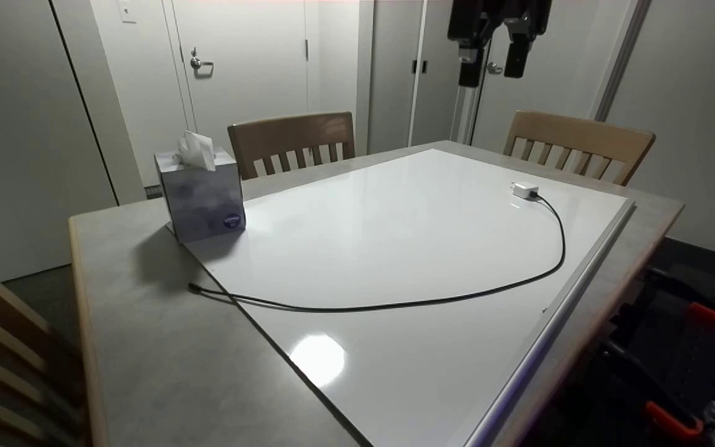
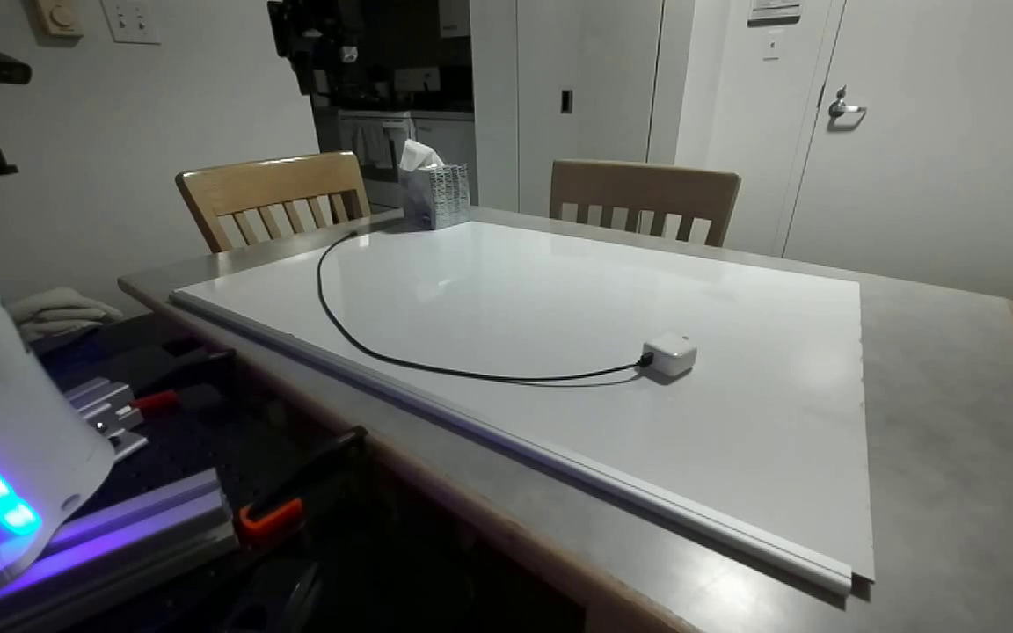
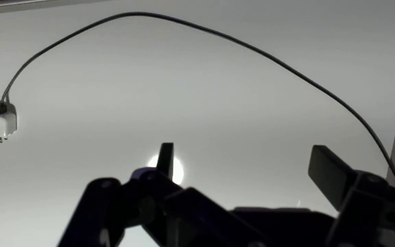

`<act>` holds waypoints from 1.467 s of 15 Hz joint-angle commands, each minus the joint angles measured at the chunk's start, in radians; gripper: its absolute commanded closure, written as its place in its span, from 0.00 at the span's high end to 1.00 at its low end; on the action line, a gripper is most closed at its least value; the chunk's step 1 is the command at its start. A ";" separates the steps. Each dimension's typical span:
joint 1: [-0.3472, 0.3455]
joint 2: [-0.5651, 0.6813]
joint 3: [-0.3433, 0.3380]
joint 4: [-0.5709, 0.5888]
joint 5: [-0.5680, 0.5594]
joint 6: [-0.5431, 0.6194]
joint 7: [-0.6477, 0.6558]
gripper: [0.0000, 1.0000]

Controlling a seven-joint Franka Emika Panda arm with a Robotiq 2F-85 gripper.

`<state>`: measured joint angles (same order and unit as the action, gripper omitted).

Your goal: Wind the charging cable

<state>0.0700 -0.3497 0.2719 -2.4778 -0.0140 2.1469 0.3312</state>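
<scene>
The charging cable (image 1: 382, 307) is a thin black cord lying in one long, uncoiled curve over a white board, as both exterior views show. One end goes into a white plug (image 2: 671, 353) that rests on the board. Its free black tip (image 1: 195, 288) lies past the board's edge on the bare tabletop, near the tissue box. High above the table hangs my gripper (image 1: 494, 72), fingers pointing down and apart. In the wrist view the gripper (image 3: 242, 151) is open with nothing between its pads; the cable (image 3: 231, 38) arcs beyond it, its right end partly hidden behind a finger.
A tissue box (image 1: 205, 198) stands at a corner of the white board (image 1: 364, 248). A raised metal rail (image 2: 506, 431) runs along the board's edge on the robot's side. Wooden chairs (image 1: 295, 133) surround the table. Orange-handled clamps (image 2: 271, 520) sit beside the robot base.
</scene>
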 commanded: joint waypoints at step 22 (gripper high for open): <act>0.046 0.481 -0.105 0.412 0.031 0.003 -0.566 1.00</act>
<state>0.0958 0.0670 0.1639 -2.1611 -0.0198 2.1967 -0.1704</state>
